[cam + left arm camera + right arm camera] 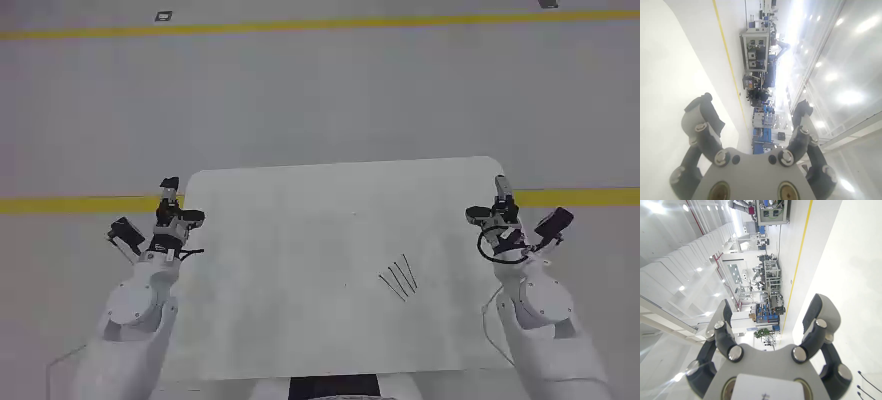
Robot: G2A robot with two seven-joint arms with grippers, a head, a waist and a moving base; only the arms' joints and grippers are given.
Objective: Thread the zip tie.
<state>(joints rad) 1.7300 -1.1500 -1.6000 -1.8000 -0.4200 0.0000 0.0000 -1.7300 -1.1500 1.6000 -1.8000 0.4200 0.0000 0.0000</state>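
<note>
The zip ties (398, 276) are four thin black strips lying flat on the white table (280, 220), right of its centre and toward the near edge. They lie side by side without crossing. In the right wrist view each visible end carries a small rounded head (859, 372), with the slim strap running off from it. In the top view the long axes run diagonally, from far-left to near-right. The four are roughly parallel but fan slightly, spaced wider at the far ends and closer at the near ends. Which end carries the heads cannot be told from the top view. The left gripper (168, 198) sits at the left edge of the table, well apart from the ties. Its jaws are spread wide and hold nothing. The right gripper (503, 192) sits at the right edge of the table and is the nearer of the two to the ties, but does not touch them. Its jaws are likewise spread wide and empty. A yellow floor line (60, 205) passes behind the table on both sides, and a second yellow line (320, 22) runs farther back.
</note>
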